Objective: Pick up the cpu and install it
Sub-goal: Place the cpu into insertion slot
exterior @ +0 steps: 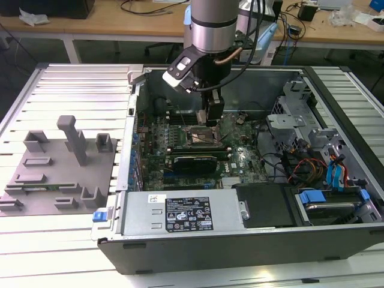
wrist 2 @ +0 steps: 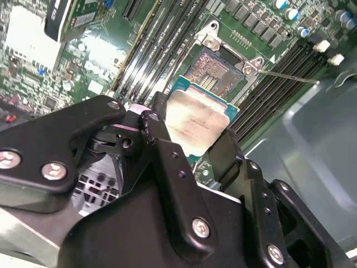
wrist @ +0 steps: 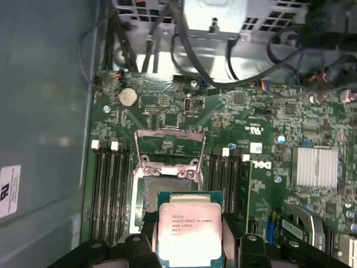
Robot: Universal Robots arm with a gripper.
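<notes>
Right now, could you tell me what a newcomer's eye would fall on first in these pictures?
The silver-topped cpu stands out, gripped in the black claw close by the open socket on the green motherboard. In the exterior view, the arm reaches down into the open computer case.

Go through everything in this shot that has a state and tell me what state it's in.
cpu, gripped by the end effector, close by the socket, not seated.
end effector, shut on the cpu.
socket, empty, contacts exposed.
load plate, swung open.
socket lever, unlatched.
computer case, on its side, side panel off.
</notes>
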